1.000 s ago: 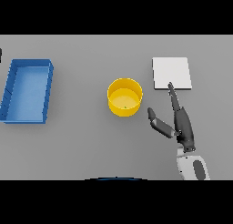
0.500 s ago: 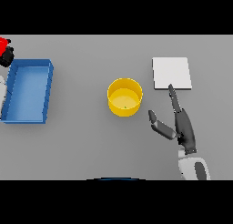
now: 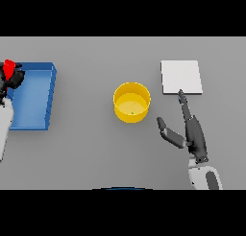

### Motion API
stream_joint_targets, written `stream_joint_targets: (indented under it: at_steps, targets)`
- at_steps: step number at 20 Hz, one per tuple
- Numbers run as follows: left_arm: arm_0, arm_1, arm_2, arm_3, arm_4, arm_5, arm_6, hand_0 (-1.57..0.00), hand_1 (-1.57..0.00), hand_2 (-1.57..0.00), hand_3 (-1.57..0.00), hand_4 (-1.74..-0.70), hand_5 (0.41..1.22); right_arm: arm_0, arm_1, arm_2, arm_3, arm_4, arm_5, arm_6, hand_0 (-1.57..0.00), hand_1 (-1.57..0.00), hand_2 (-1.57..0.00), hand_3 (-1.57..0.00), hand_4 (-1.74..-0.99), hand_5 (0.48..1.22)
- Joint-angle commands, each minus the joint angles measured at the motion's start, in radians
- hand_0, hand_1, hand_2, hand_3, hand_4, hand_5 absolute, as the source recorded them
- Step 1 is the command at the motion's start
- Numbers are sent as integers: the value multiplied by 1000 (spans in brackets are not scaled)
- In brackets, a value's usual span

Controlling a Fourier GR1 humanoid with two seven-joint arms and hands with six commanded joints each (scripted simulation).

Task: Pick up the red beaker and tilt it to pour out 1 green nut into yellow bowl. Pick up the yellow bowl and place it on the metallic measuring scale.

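there is one yellow bowl (image 3: 131,101) with one tiny green nut (image 3: 132,113) inside it. there is one blue tray (image 3: 32,96), one metal scale (image 3: 180,77) and one red beaker (image 3: 9,66). two hands show: left hand (image 3: 13,78) and right hand (image 3: 188,129).

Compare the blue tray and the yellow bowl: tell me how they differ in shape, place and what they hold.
The blue tray is rectangular with straight walls; the yellow bowl is round. The tray lies at the table's left edge, the bowl near the middle, left of the metallic scale. A tiny green speck shows inside the bowl; the tray's floor shows nothing. Both are open-topped and sit flat on the grey table.
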Motion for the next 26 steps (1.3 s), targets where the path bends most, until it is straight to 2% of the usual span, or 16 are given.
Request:
stream_joint_targets:
  at_steps: [1,3,4,5,6,8,9,11,13,16,18,20,23,26]
  targets:
    - [8,8,-3,-4,-7,-3,0,-1571,-1571,-1571,-1561,-1645,941,-6,-2,-6,4,0,-4,5,1,1,1,1,-1021,636]
    - [34,19,-10,-32,-15,-18,8,-1571,-1571,-1563,-1536,-1401,848,1,-10,-11,-1,-2,-5,-11,1,1,1,1,-1017,635]
    - [49,24,-13,-52,-10,-30,15,-1571,-1543,-1501,-1470,-1275,810,5,-3,-6,-2,-1,-6,-9,1,1,1,1,-1012,634]
    - [60,25,-18,-65,-6,-41,11,-1496,-1378,-1351,-1310,-1161,780,-3,-6,-11,-2,-13,2,-7,1,1,1,1,-1009,634]
    - [53,27,-21,-73,-5,-49,13,-1393,-1215,-1209,-1136,-1068,749,2,-3,-5,-8,-8,-1,-18,1,1,1,1,-1007,635]
    - [63,26,-27,-73,-3,-61,28,-965,-796,-816,-768,-958,696,-11,-1,-9,8,-8,-3,-1,1,1,1,1,-1004,635]
    - [68,32,-34,-70,-4,-79,19,-772,-637,-652,-614,-920,677,-8,-3,-13,12,-11,-4,0,1,1,1,1,-1005,634]
    - [67,35,-59,-50,-22,-102,14,-494,-407,-417,-393,-857,657,3,-1,-4,-2,-5,-3,-19,1,1,1,1,-1009,639]
    - [63,35,-69,-35,-23,-117,-11,-316,-260,-267,-251,-822,657,3,-5,-6,-6,-5,-2,-17,1,1,1,1,-1009,639]
    - [52,31,-62,-3,-19,-110,-49,-161,-133,-136,-128,-796,649,-5,-13,-8,0,3,-3,-4,1,1,1,1,-1019,643]
    - [50,32,-60,-8,-21,-101,-64,-103,-85,-87,-82,-782,651,-18,-32,-3,-16,21,8,45,1,1,1,1,-1020,640]
    - [42,29,-65,-17,-28,-94,-71,-65,-54,-55,-52,-763,657,-65,-80,14,6,30,72,52,1,1,1,1,-1005,669]
    - [51,25,-67,-43,-21,-94,-70,-33,-27,-28,-26,-746,662,-192,-205,67,46,138,166,101,1,1,1,1,-1071,678]
    - [57,34,-69,-49,-24,-98,-79,-16,-13,-14,-13,-737,673,-276,-287,140,79,248,229,84,1,1,1,1,-1151,672]
